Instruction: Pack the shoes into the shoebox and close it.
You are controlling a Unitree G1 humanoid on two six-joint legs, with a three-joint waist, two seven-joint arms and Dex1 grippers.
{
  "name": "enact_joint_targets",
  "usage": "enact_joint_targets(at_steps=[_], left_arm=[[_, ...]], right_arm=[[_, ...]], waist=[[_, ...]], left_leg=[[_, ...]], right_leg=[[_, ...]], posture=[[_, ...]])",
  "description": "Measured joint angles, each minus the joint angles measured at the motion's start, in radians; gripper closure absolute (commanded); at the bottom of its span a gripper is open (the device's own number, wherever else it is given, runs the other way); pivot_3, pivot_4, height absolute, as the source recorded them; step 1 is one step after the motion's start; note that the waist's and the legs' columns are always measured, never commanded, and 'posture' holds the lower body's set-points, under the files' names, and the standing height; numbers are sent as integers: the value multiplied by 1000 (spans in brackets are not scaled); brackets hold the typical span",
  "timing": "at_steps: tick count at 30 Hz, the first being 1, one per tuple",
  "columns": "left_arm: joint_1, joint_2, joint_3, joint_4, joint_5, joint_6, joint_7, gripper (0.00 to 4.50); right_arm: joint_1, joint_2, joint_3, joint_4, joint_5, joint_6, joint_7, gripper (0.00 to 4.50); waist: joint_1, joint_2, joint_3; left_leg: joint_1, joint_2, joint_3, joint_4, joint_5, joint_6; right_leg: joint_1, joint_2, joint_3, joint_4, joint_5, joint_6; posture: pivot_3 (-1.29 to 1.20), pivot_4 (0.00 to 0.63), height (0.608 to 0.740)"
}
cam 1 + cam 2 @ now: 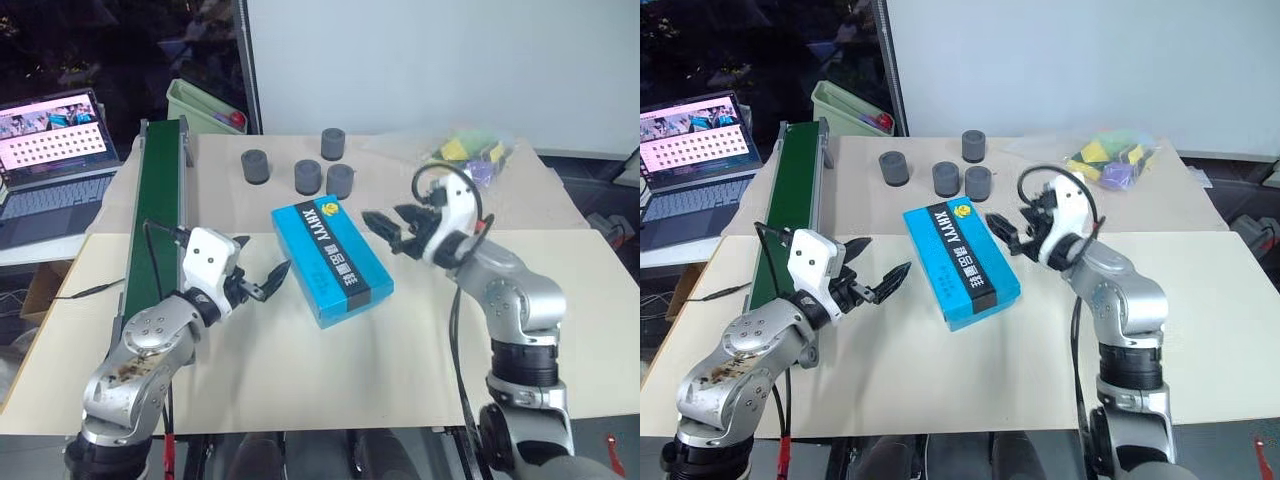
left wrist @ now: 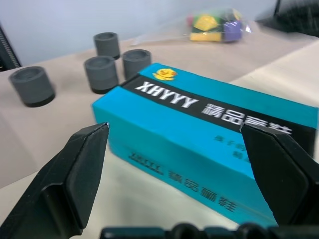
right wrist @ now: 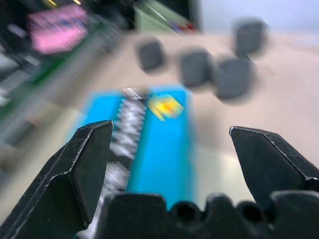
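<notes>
The shoebox (image 1: 331,259) lies closed in the middle of the desk (image 1: 300,370), its lid down flat, so what is inside cannot be seen. At the far left, beyond the desk edge, stands a pale green bin (image 1: 205,105) with something red in it. A clear bag (image 1: 470,153) holding yellow and purple pieces lies at the far right of the desk.

The left gripper (image 1: 262,281) hangs just left of the shoebox, its jaws spread wide and holding nothing, clear of the box's near-left side. The right gripper (image 1: 390,228) is just right of the box's far end, jaws likewise wide apart and empty, not touching the box.

The shoebox is bright blue, set at a slant with its far end towards the left. A black band with white lettering runs along the lid, with a yellow logo at the far end. Four dark grey cylinders (image 1: 308,176) stand upright just beyond it. A green conveyor belt (image 1: 153,210) runs along the left, with an open laptop (image 1: 55,150) further left.
</notes>
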Motion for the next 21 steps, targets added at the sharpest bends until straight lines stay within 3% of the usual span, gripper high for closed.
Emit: enact_joint_targets(at_steps=[4, 21], left_arm=[[-2, -21, 1, 61, 36, -67, 10, 0], [-67, -60, 76, 289, 124, -170, 92, 0]], right_arm=[[65, -66, 18, 1, -78, -87, -7, 53], [108, -79, 32, 73, -194, -201, -74, 53]], waist=[[-1, 0, 0], [2, 0, 0]], left_leg=[[1, 0, 0, 0, 0, 0], [0, 0, 0, 0, 0, 0]], right_leg=[[0, 0, 0, 0, 0, 0], [0, 0, 0, 0, 0, 0]], posture=[[0, 150, 729], [0, 150, 729]])
